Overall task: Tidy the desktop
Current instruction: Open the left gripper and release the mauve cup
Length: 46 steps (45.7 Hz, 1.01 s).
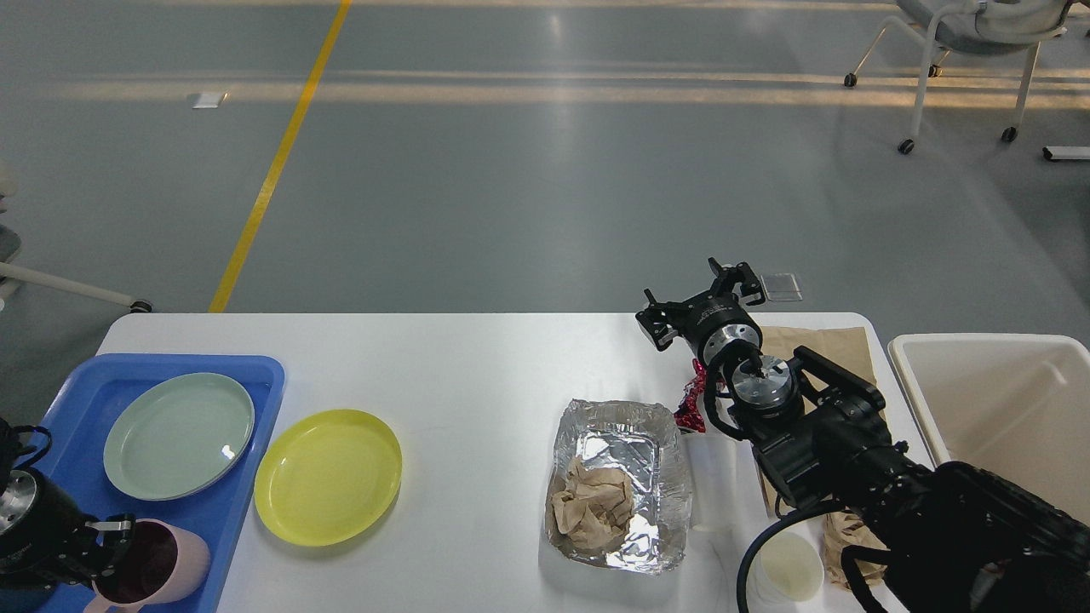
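Note:
The white desktop [477, 358] carries dishes and litter. My left gripper [100, 552] is at the bottom left, shut on the rim of a pink cup [157, 566], which is over the near end of the blue tray [260, 379]. A pale green plate [179, 434] lies in the tray. A yellow plate [328, 475] lies on the desktop beside the tray. My right gripper [697, 300] is open and empty above the far right part of the desktop.
A foil container [617, 421] holds crumpled brown paper [592, 502]. A red wrapper [691, 400], a fallen white cup [711, 477], a paper cup [788, 566] and a brown paper bag [830, 340] lie around my right arm. A cream bin [1005, 409] stands at the right.

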{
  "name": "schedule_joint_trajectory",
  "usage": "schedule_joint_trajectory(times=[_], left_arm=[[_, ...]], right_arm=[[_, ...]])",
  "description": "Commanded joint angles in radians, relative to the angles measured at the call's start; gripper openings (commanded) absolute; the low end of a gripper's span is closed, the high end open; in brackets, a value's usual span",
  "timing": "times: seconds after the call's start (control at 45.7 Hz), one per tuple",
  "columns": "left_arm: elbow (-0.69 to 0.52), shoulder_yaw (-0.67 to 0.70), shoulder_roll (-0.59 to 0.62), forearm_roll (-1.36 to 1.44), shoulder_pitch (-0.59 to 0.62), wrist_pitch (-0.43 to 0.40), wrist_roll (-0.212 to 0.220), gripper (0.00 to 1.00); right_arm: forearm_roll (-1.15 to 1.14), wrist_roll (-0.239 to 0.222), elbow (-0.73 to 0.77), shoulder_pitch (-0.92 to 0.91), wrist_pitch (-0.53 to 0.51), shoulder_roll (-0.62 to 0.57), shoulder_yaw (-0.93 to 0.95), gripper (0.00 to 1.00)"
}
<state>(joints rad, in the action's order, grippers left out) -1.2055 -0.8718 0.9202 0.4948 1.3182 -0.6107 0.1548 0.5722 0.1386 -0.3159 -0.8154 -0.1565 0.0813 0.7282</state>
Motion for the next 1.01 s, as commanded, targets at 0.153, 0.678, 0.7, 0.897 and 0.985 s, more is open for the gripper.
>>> schedule_joint_trajectory(times=[0.153,0.678,0.7,0.897,0.985], left_arm=[[0.001,-0.007,0.002,-0.001,-0.002,-0.003,0.0,0.37],[0.001,-0.062,0.082,-0.002,0.159,-0.17,-0.001,0.84],[0.0,-0.073,0.083,-0.002,0.179,-0.19,-0.003,0.84],[-0.028,-0.243,0.049,-0.028,0.386,-0.311,-0.02,0.84],[-0.055,-0.341,-0.007,-0.074,0.478,-0.34,-0.041,0.84]], right_arm=[[0.0,-0.001,0.001,0.001,0.0,0.0,-0.001,1.0],[0.0,-0.001,0.0,0.001,0.0,0.0,0.0,1.0],[0.0,0.001,0.0,-0.001,0.0,0.0,0.0,1.0],[0.0,0.001,0.0,0.001,0.0,0.0,-0.001,1.0],[0.0,-0.001,0.0,0.001,0.0,0.0,-0.001,1.0]])
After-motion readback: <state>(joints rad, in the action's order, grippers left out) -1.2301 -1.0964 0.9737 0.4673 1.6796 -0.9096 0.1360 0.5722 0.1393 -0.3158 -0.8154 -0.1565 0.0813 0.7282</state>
